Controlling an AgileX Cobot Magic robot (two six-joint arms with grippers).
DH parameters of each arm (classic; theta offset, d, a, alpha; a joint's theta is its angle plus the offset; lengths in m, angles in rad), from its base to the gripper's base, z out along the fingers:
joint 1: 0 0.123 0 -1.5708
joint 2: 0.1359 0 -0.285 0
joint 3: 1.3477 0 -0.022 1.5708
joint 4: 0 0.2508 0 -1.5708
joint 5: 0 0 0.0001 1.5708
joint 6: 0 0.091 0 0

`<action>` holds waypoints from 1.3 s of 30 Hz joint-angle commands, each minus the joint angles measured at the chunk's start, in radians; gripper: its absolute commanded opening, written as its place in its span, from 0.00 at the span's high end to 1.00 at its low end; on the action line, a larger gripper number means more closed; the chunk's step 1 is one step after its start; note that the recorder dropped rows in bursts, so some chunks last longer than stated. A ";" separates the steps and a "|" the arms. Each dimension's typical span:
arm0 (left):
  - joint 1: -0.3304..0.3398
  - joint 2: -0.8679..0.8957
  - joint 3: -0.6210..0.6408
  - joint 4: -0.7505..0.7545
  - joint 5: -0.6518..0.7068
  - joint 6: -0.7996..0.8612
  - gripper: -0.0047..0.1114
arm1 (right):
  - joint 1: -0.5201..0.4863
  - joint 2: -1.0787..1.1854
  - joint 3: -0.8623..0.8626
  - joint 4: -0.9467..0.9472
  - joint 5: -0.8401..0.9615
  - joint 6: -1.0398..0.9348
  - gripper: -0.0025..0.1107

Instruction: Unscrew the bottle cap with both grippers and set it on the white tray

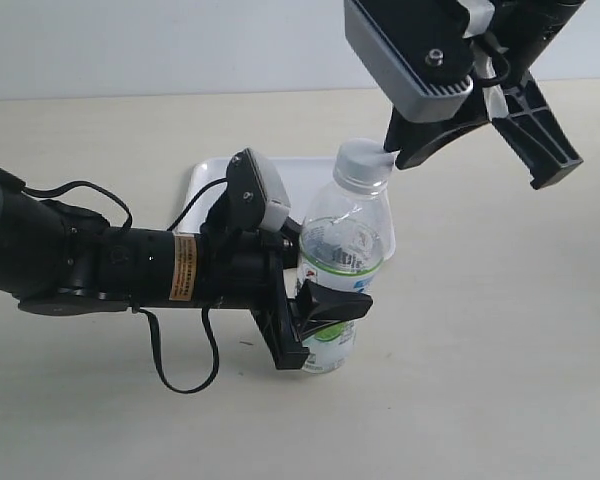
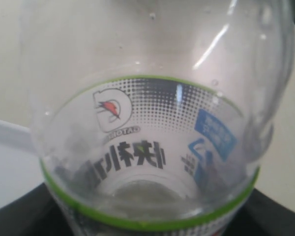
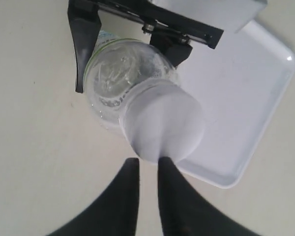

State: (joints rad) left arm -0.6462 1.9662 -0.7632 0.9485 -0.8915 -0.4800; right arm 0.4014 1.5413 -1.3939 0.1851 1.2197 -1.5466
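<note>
Clear plastic, one bottle (image 1: pixel 342 262) clamped by left gripper (image 1: pixel 320 320), one white bottle cap (image 1: pixel 361 165) on, right gripper (image 1: pixel 480 130) nearly closed beside it, one white tray (image 1: pixel 205 180).

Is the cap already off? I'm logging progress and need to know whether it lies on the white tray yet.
No: the bottle cap sits on the neck of the bottle, and the white tray behind holds no cap.

Left claw (image 1: pixel 315 325) clamped low; right claw (image 3: pixel 148 169) nearly closed above.
</note>
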 commanded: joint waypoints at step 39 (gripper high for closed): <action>-0.001 -0.014 0.004 0.006 -0.027 0.004 0.96 | 0.001 0.010 0.002 0.104 -0.064 1.194 0.42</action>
State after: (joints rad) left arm -0.6462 1.9662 -0.7632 0.9565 -0.8970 -0.4800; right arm 0.4014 1.5504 -1.3920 0.2730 1.1622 -0.3563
